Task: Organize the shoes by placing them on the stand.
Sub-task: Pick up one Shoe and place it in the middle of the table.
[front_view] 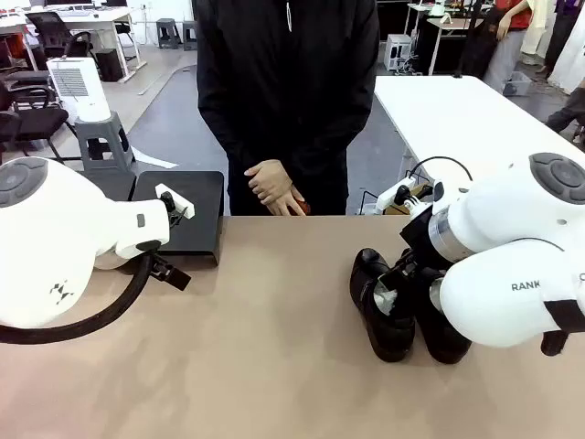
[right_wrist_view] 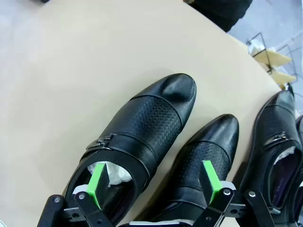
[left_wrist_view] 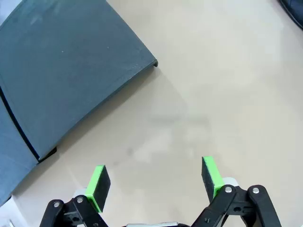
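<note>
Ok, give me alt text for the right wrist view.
The right arm's open claw, green pads apart, hangs over two glossy black leather dress shoes lying side by side on the beige table, toes pointing away. A third black shoe lies at the picture's right edge.

**A:** What sort of place is this, do you think?

**B:** A robotics lab in an open office hall, I would say. Two white robot arms [front_view: 55, 238] stand at a beige table [front_view: 274, 384], and a loose black cable [front_view: 441, 158] runs by the left one.

**A:** And farther back?

**B:** A grey floor [front_view: 174, 119], a long white table [front_view: 457, 119], black office chairs [front_view: 23, 114], grey stools [front_view: 99, 137], and desks [front_view: 91, 16]. A white device with a grille [front_view: 80, 89] stands on one stool. It is perhaps an air purifier; the view is too small to tell.
</note>
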`<state>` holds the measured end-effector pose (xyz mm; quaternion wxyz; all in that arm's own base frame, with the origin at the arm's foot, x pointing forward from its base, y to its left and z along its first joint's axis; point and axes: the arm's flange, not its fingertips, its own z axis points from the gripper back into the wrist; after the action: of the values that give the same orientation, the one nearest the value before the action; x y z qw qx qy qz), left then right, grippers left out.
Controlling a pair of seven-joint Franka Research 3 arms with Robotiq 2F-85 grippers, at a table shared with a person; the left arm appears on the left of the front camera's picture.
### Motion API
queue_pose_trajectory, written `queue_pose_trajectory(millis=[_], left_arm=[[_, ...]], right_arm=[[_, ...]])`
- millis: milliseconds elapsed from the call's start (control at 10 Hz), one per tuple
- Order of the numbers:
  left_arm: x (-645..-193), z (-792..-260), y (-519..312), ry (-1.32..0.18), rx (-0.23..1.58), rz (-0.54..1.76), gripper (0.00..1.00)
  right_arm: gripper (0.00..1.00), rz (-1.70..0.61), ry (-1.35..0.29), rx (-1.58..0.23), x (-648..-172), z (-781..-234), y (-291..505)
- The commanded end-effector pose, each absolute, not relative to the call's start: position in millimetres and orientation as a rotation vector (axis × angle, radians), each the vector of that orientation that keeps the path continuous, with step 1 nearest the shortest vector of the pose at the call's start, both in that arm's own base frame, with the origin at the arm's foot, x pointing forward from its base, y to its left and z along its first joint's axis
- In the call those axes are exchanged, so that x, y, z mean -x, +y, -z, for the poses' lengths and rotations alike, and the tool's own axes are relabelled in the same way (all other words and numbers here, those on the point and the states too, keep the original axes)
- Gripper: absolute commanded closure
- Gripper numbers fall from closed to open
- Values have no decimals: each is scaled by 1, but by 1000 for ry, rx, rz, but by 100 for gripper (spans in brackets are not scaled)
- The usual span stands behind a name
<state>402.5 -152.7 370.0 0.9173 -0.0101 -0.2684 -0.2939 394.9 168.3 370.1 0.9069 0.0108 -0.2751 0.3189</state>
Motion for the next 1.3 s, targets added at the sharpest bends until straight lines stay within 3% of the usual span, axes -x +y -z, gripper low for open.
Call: queue_pose_trajectory(millis=[0,1000,1200], left_arm=[[-402,-370,-153,-553,21,605,0],[-402,-370,-153,-553,21,605,0],[-397,-396,-141,-579,36,580,0]], right_arm=[[0,-658,-568,-22,-395,-370,168],[0,-659,-568,-22,-395,-370,168],[0,-619,-615,-57,-384,-410,135]])
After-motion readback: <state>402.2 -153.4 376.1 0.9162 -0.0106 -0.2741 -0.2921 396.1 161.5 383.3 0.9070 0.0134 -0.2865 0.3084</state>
